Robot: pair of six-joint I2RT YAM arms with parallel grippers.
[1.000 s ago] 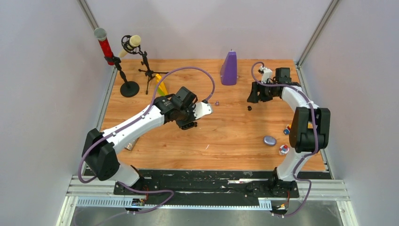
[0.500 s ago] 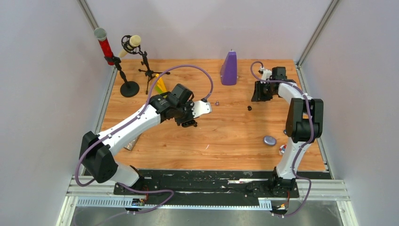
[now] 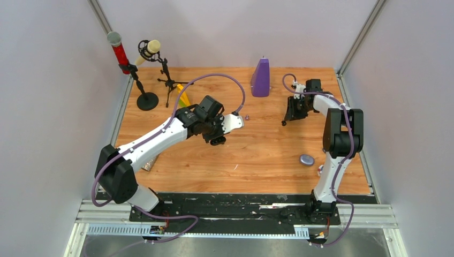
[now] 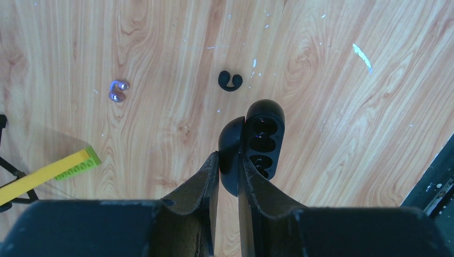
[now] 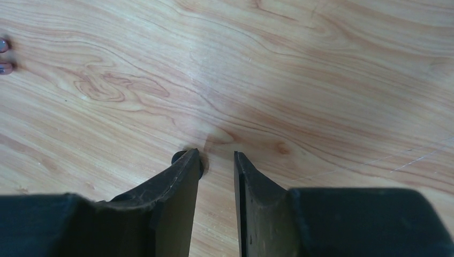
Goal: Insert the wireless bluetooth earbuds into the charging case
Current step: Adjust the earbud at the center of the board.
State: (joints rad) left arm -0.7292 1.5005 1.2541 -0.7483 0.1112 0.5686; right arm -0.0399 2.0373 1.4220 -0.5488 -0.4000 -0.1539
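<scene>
Mid-pickup of black earbud (image 5: 181, 157). Pinching lid of open charging case (image 4: 262, 139) in left end effector (image 4: 228, 160). Right end effector (image 5: 217, 155) low at counter (image 5: 321, 80), jaws narrowed but apart, gripping nothing; earbud just outside one fingertip. Next: recentre over it, then close.

The desk (image 3: 257, 152) is lit brightly and evenly from above. In the top view, which is sharp up to its edges, only short, soft shadows are cast on the wood. In the left wrist view the black case (image 4: 263, 140) is rendered sharply, with small highlights in its wells. Left of the case a broad, faint shadow is laid over the wood, and white glints are seen on the pale purple earbuds (image 4: 118, 91). Nearer than the case, the jaws are shown dark and blurred. In the right wrist view a pale sheen is spread over the grain.
</scene>
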